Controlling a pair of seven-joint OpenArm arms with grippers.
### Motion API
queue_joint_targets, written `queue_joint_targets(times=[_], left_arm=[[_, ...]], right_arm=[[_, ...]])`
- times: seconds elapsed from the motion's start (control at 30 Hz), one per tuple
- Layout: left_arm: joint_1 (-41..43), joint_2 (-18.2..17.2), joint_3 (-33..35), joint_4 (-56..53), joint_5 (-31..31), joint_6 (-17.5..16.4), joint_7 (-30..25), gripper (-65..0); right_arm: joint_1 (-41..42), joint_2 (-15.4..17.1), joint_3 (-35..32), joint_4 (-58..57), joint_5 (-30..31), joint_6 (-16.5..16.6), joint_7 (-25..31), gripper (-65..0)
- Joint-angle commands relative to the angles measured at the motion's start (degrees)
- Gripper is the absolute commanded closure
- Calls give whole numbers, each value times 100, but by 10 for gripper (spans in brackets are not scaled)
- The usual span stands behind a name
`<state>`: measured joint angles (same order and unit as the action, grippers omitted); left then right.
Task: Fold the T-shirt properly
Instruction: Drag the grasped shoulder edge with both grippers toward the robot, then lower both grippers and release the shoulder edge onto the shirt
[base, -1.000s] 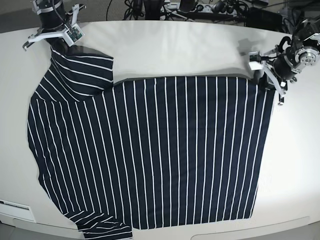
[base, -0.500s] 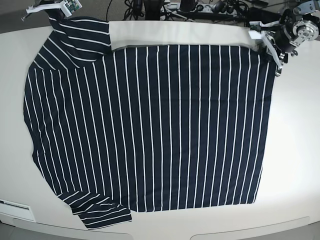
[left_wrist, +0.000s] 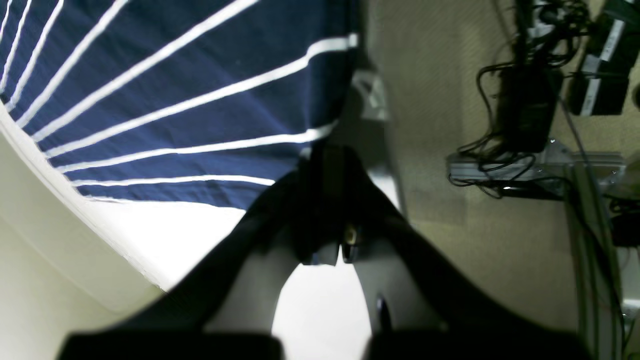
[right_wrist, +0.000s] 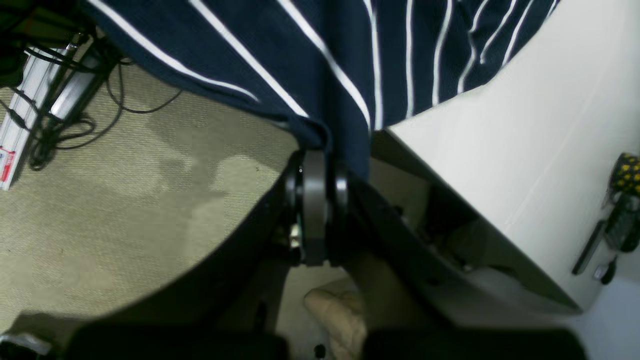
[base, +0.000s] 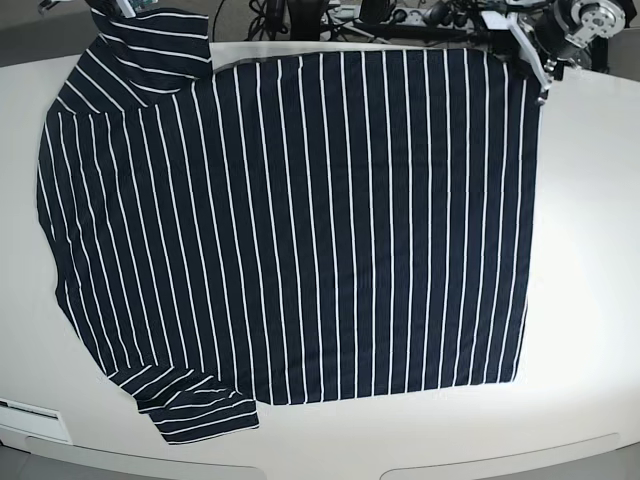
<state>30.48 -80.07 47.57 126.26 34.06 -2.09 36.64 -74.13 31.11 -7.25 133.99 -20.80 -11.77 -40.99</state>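
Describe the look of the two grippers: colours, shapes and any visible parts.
Left gripper: black curved fingers, a small brass-coloured screw between them; from above, silver metal and white plastic parts. Right gripper: black arched fingers ending in grey, rounded pads.

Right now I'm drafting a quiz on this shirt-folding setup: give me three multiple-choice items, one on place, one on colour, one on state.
1. Where does the T-shirt lie in the base view?
A. Spread flat across the table
B. Bunched in a heap
C. On the floor

2. What colour are its stripes?
A. Red
B. White
C. Yellow

3. How does the left gripper stand?
A. Wide open above the cloth
B. Shut on nothing
C. Shut on the shirt's edge

Answers: 1 A, the fabric covers most of the tabletop, lying flat. 2 B, thin white lines run over dark navy. 3 C, the left wrist view shows the jaws pinched together with the striped cloth's edge between them; the right gripper grips likewise.
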Motion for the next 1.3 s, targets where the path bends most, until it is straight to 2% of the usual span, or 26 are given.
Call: queue_joint_targets(times=[0.0,0.2,0.27,0.33,0.47,0.57,0.67,0.77,0.93,1.13,1.27], left_arm=[[35,-136,-33,94,254,203,144,0],[-2,-133,-330,-50,817,535,369,0],[-2,-133,-678,-122,809,555,240,0],[-4,-96,-1080,-157,734,586,2,0],[-2,66,-1930,-157,153,621,-702,0],[-2,334,-2415,-157,-267,619,-885,0],[-4,590,-2815,-157,-361,619,-920,0],[-2,704,-3161,-157,-531,616,-988,0],[-4,708,-3316,-210,-654,619,-970,0],[-4,907,-3314,-330,-654,619,-990,0],[-7,1163,-3314,-586,-651,619,-1342,0]], right_arm=[[-87,33,22,101,-199,-63,15,0],[-87,81,33,101,-1421,-289,22,0],[-83,258,107,101,-1609,-387,63,0],[210,514,234,101,-1517,-433,201,0],[1082,957,581,101,-831,-330,835,0],[1871,1097,833,101,-238,37,1071,0],[2675,1099,1123,101,348,448,1097,0],[3314,1102,1421,101,1045,907,1276,0],[3974,1099,1665,101,1945,1609,1322,0],[4623,1095,1663,-146,2645,2013,1488,0],[4975,1093,1661,-509,3082,2293,1493,0]])
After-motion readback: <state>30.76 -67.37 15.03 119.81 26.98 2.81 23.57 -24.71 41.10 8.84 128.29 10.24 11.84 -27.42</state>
